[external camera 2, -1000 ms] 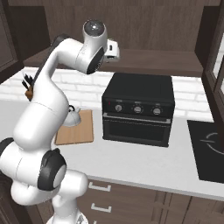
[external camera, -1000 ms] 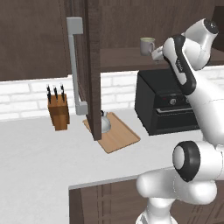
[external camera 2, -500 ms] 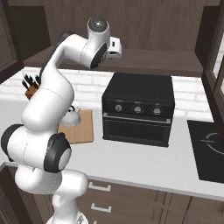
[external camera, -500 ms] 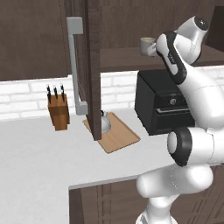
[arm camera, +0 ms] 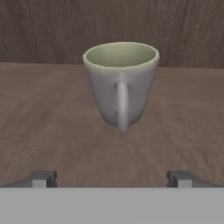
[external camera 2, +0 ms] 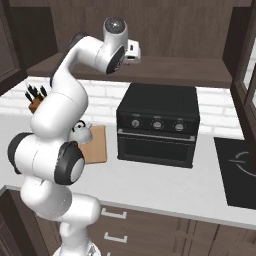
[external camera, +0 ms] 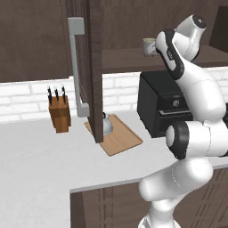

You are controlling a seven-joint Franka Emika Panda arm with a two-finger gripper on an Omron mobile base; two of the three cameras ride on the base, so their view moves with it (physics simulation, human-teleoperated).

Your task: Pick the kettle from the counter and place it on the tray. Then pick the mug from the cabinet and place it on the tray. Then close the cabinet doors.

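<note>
Mug [arm camera: 120, 83], small greyish-beige cylinder with one side handle: upright on the dark brown cabinet shelf [arm camera: 52, 131], centre of the hand view, handle turned straight toward the camera at 6 o'clock. Nothing else near it on the shelf.

Two-finger gripper [arm camera: 111, 178]: jaws spread wide, empty, dark tips at roughly 7 and 5 o'clock of the mug, well short of it. In the left base view the mug [external camera: 149, 46] sits just at 9 o'clock of the white arm's hand.

Squat silvery-white kettle [external camera 2: 81, 132] already sits on the flat light-brown wooden tray [external camera: 116, 136]; first part of the task looks done.

Risks, as judged:
- Handle faces the approach. Fingers closing on the body may strike or trap the handle unevenly, and the mug could twist or skid back toward the cabinet wall.
- Mug tapers toward its foot; a low grip may squeeze it upward and out.
- Tall dark brown cabinet door [external camera: 91, 67] hangs open directly over the tray, part-hiding the kettle. Carrying the mug down could clip the door.
- Kettle takes part of the tray; a careless set-down may knock it.
</note>
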